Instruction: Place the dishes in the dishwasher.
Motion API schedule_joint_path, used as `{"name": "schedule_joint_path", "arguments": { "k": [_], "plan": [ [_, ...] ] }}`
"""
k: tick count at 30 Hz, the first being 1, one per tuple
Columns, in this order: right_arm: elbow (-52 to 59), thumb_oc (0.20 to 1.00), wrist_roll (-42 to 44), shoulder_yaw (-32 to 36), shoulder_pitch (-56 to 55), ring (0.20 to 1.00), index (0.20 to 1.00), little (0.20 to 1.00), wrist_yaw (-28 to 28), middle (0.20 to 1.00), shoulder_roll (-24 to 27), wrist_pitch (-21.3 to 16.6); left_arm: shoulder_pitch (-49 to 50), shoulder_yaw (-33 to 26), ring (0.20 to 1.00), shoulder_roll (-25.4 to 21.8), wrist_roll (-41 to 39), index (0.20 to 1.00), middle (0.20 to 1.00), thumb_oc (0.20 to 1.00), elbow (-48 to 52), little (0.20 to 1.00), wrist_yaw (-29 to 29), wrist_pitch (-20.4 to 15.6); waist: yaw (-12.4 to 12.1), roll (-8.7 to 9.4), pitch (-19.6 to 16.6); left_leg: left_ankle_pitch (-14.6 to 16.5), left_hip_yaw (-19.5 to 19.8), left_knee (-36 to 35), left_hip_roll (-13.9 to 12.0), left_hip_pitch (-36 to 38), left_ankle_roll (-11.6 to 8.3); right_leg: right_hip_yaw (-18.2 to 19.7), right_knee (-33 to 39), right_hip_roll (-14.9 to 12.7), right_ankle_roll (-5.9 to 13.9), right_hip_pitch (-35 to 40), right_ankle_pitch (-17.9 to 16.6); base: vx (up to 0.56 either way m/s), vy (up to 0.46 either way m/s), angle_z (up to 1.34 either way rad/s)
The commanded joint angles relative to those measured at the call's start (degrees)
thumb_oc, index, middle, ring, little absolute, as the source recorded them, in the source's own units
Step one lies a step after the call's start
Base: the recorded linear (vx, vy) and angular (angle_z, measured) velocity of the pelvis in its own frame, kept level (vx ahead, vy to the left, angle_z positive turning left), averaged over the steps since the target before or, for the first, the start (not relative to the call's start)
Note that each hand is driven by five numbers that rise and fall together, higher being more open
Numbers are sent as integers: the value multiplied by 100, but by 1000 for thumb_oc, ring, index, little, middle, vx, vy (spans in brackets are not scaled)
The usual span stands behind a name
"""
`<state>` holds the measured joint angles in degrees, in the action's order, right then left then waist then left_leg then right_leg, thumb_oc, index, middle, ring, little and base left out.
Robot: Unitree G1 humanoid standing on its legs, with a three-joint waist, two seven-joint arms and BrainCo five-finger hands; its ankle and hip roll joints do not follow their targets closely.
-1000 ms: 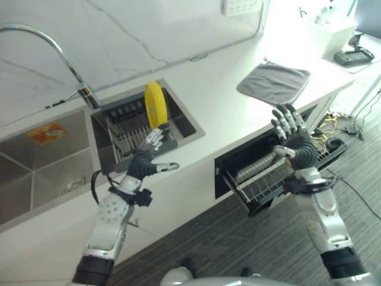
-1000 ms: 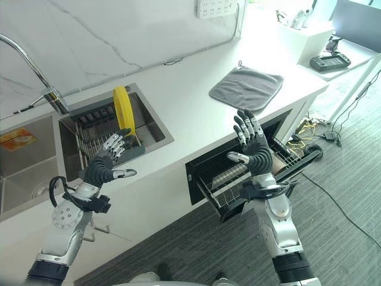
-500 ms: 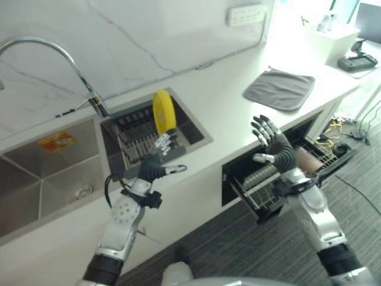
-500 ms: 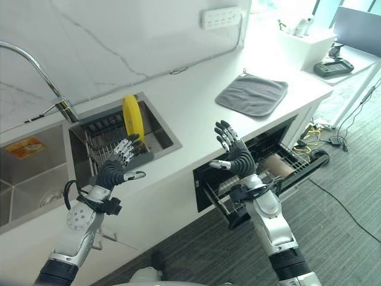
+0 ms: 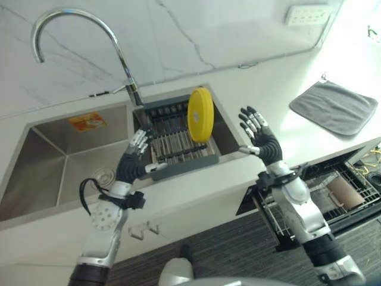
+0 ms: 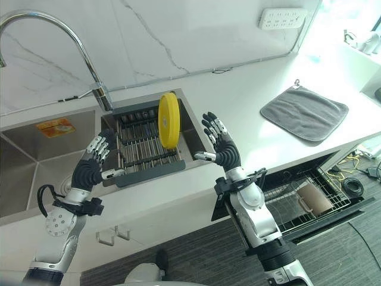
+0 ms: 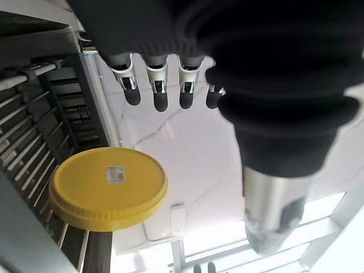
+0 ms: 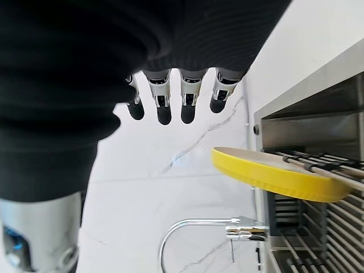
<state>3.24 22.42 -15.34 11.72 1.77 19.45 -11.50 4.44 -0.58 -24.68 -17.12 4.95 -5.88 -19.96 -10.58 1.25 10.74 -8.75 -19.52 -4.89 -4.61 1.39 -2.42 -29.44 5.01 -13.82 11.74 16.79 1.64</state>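
Note:
A yellow plate (image 5: 200, 114) stands on edge in the dark drying rack (image 5: 178, 146) set in the right sink basin. My left hand (image 5: 134, 159) hovers open over the rack's left front corner, palm toward the plate. My right hand (image 5: 260, 140) is raised open above the counter edge, just right of the plate and apart from it. The plate also appears in the left wrist view (image 7: 108, 188) and in the right wrist view (image 8: 272, 174), past straight fingers (image 8: 164, 105). The dishwasher's lower rack (image 6: 303, 199) is pulled out at the lower right, with a brown cup (image 6: 313, 197) lying in it.
A tall curved faucet (image 5: 77, 36) rises behind the sinks. The left basin (image 5: 65, 161) has an orange sticker on its far wall. A grey cloth (image 5: 336, 107) lies on the white counter at the right. A wall socket strip (image 6: 283, 18) sits above it.
The camera has turned left, bringing the sinks to the middle. My right hand has swung from in front of the dishwasher to beside the plate. My left hand stays near the rack's front.

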Motion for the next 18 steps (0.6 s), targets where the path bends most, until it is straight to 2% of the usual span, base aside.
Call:
{"name": "schedule_joint_path", "arguments": {
  "k": [1, 7, 12, 16, 18],
  "plan": [
    [275, 1000, -138, 90, 355, 1000, 1000, 1000, -142, 1000, -30, -144, -264, -163, 1000, -98, -68, 1000, 1000, 1000, 406, 1000, -1, -399, -133, -193, -132, 501, 333, -11, -230, 21, -234, -207, -271, 383, -434, -7, 269, 7, 1, 5],
    [209, 1000, -137, 174, 514, 1000, 1000, 1000, -450, 1000, -71, -235, -266, -125, 1000, -123, 3, 1000, 1000, 1000, 443, 1000, -22, -350, -201, -186, -148, 551, 375, -11, -211, 48, -215, -244, -281, 383, -441, -17, 267, 5, 1, 3],
    [117, 1000, 62, 215, 668, 1000, 1000, 1000, -364, 1000, -79, 45, -231, -155, 1000, -180, -76, 1000, 1000, 1000, 426, 1000, -128, -352, -285, -199, -155, 616, 443, -6, -157, 116, -182, -269, -329, 367, -454, -43, 282, 22, 10, 7],
    [-227, 1000, 1127, 189, 800, 1000, 1000, 1000, -88, 1000, -260, 392, -273, -97, 1000, -218, -108, 1000, 1000, 1000, 421, 1000, -280, -334, -354, -189, -156, 631, 475, -1, -151, 156, -181, -330, -340, 371, -467, -25, 288, 53, 1, 7],
    [-477, 1000, 1031, 237, 981, 1000, 1000, 1000, -153, 1000, -332, 362, -314, -44, 1000, -262, -150, 1000, 1000, 1000, 380, 1000, -388, -347, -399, -181, -151, 646, 535, -1, -143, 194, -174, -337, -352, 380, -479, -31, 286, 109, 0, 11]
  ]
}}
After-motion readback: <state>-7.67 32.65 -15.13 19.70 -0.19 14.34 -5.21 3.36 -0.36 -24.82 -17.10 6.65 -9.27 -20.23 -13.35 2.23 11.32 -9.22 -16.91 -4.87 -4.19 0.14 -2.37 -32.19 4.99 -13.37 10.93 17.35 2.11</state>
